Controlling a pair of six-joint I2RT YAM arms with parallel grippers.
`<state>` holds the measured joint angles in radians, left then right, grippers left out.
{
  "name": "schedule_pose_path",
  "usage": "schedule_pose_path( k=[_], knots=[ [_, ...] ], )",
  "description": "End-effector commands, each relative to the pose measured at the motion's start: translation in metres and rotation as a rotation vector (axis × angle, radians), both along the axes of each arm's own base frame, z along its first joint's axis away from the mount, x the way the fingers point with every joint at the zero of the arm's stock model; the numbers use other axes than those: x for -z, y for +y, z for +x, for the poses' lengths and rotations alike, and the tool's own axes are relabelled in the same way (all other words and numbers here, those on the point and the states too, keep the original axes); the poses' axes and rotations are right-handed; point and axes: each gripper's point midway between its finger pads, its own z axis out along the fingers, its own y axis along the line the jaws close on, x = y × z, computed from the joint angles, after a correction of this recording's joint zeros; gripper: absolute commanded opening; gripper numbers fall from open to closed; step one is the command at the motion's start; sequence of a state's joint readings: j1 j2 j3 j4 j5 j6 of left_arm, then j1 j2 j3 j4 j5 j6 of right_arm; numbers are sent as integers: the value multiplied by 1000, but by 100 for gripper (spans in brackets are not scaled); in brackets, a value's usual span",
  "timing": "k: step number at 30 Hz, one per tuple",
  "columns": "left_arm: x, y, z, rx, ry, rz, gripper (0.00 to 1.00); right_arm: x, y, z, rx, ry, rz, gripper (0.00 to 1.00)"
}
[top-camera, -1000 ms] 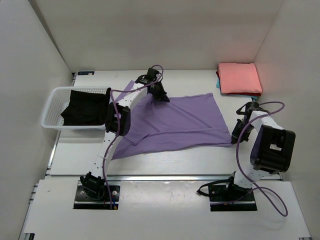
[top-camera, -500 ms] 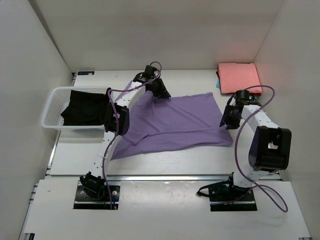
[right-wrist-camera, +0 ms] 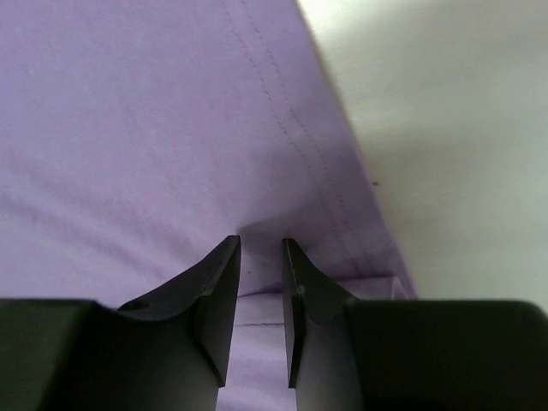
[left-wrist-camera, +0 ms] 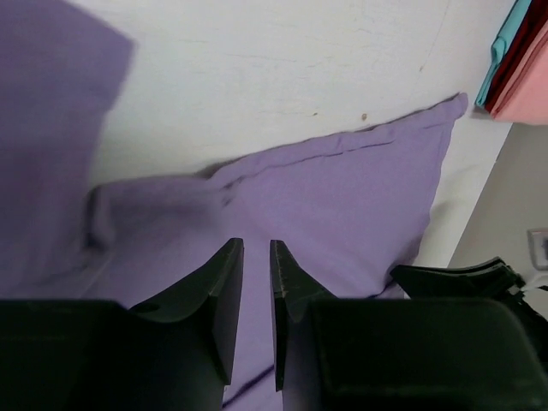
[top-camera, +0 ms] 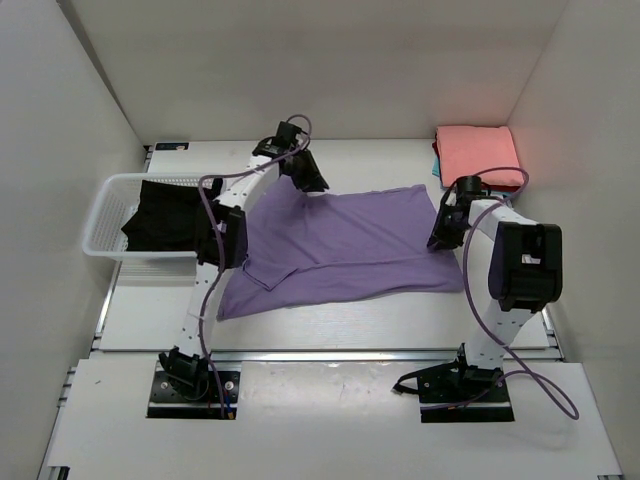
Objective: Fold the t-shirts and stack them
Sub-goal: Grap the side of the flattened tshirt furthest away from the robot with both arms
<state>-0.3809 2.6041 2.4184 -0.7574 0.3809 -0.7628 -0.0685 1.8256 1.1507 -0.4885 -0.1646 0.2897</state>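
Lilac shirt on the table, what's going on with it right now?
The lilac shirt lies spread out, not yet folded. The left gripper is over its far left corner, nearly closed; a grip cannot be confirmed. The right gripper appears to pinch the right hem. A folded salmon-pink shirt sits far right, and a black shirt lies in the basket.

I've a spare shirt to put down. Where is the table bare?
Bare table: the far strip between the lilac shirt and back wall, and the strip along its near edge. Crowded: the basket on the left, the salmon-pink stack far right.
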Motion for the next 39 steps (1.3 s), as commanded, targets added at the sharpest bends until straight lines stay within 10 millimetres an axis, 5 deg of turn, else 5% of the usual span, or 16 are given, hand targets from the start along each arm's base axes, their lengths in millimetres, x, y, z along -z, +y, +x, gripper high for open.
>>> schedule_pose_path(
  k=[1, 5, 19, 26, 28, 39],
  knots=[
    [-83, 52, 17, -111, -148, 17, 30, 13, -20, -24, 101, 130, -57, 23],
    [-82, 88, 21, -187, -157, 70, 31, 13, -38, -41, 183, 203, -66, 23],
    [-58, 126, 23, -217, -138, 316, 38, 5, -62, -86, 224, 300, -133, 25],
    [-40, 147, 29, -226, -160, 488, 52, -18, -49, -66, 144, 184, -109, 28],
    [-22, 157, 32, -239, -128, 496, 56, -26, -43, -57, 117, 139, -110, 28],
    [0, 193, 61, -312, -141, 523, 59, -42, -32, -37, 107, 48, -44, 29]
  ],
)
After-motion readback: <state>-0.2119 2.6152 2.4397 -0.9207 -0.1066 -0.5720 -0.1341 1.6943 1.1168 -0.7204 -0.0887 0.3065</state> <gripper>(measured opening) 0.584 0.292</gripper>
